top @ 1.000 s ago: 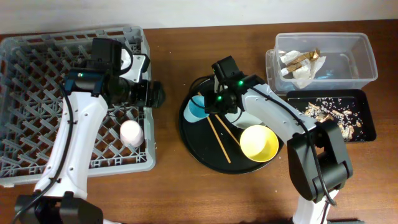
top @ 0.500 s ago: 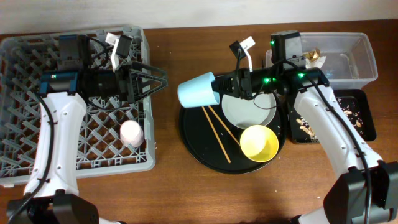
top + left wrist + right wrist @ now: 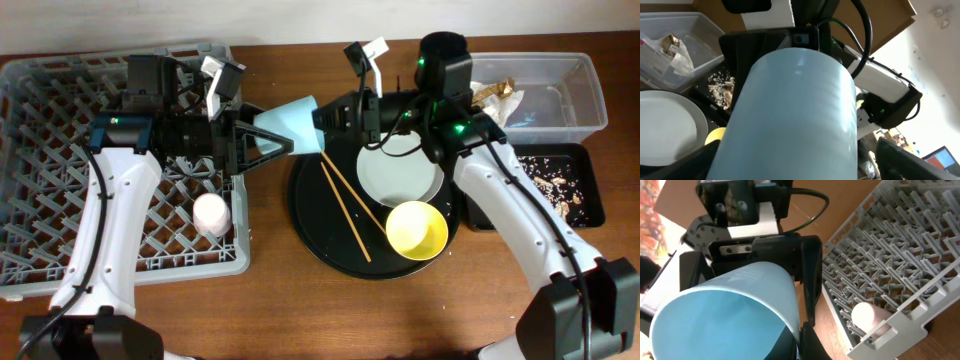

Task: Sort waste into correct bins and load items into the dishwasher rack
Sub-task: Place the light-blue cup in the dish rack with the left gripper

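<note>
The right gripper [image 3: 332, 116] pinched the rim of the light blue cup [image 3: 292, 124] up over the desk [image 3: 270, 300], and the left gripper [image 3: 272, 138], just in front of it, had its fingers spread wide around the cup's bottom end.

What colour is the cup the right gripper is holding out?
Light blue, plain with no pattern. The cup shows best in the right wrist view.

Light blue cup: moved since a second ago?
Yes. The light blue cup left the round black tray, shifting left toward the dishwasher rack.
</note>
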Robot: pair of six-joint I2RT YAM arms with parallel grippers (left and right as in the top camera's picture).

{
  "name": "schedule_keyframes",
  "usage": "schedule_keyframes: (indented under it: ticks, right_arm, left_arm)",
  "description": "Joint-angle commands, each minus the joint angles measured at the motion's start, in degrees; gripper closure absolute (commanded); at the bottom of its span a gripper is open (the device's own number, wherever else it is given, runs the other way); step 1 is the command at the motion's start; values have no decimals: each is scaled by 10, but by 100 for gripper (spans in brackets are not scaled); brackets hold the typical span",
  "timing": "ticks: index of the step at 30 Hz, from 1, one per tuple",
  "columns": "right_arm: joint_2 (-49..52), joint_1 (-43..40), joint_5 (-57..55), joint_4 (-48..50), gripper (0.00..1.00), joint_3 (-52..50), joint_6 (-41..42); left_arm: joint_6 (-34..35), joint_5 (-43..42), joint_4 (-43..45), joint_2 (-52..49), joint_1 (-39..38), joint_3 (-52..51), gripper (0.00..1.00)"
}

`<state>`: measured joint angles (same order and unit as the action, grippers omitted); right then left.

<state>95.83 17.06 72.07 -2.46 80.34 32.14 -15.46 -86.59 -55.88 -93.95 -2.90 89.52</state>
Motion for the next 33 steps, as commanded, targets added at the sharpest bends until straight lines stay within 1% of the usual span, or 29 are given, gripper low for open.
schedule_keyframes:
  ticks: [1, 2, 6, 7, 8, 9, 10, 11, 12, 13, 15, 17, 18, 20, 22, 24, 26, 27, 29, 33]
  right_arm:
    - [1, 15, -34, 6, 96, 1, 10]
    - [1, 20, -36, 6, 96, 1, 10]
    - [1, 29, -43, 6, 96, 1, 9]
    - [1, 29, -42, 6, 96, 1, 10]
    - [1, 29, -42, 5, 90, 1, 9]
    - [1, 29, -42, 5, 75, 1, 9]
    - [1, 29, -43, 3, 53, 1, 9]
    - [1, 25, -45, 0, 40, 1, -4]
    - [1, 20, -54, -10, 27, 1, -4]
    - [1, 12, -63, -24, 21, 1, -4]
    - [1, -14, -91, -84, 8, 1, -42]
    - [2, -35, -153, -172, 4, 1, -83]
    - [2, -43, -213, -231, 3, 1, -100]
    - [2, -44, -295, -290, 0, 1, -110]
    - [2, -43, -344, -323, 0, 1, -110]
    - [2, -43, -357, -338, 0, 1, -119]
    - [2, -43, -368, -353, 0, 1, -124]
    - [3, -43, -368, -356, 0, 1, -124]
    - [4, -43, -368, -361, 0, 1, -125]
    - [4, -43, -368, -366, 0, 1, -125]
  left_arm:
    - [-12, -9, 2, 6, -1, -4, 18]
    - [-12, -9, 2, 6, -1, -4, 22]
    - [-12, -9, 2, 6, -1, -4, 28]
    - [-12, -9, 2, 6, -1, -4, 32]
    - [-12, -8, 2, 6, -1, -4, 35]
    - [-12, -8, 2, 6, 0, -4, 35]
    - [-12, -6, 4, 6, 0, -4, 36]
    - [-11, 10, 10, 7, 0, -4, 39]
    - [-11, 47, 13, 7, 0, -4, 40]
    - [-11, 111, 12, 7, 4, -4, 40]
    - [-8, 269, 8, 7, 15, -4, 40]
    - [-2, 431, 8, 7, 20, -4, 40]
    - [-2, 553, 8, 7, 19, -4, 40]
    - [34, 692, 8, 7, 19, -4, 38]
    - [58, 792, -1, 7, 19, -4, 31]
    - [61, 807, -18, 5, 19, -4, 31]
    - [97, 842, -47, -7, 19, -5, 31]
    - [103, 856, -67, -18, 19, -5, 31]
    - [103, 860, -106, -52, 19, -5, 31]
    - [110, 860, -130, -109, 19, -5, 32]
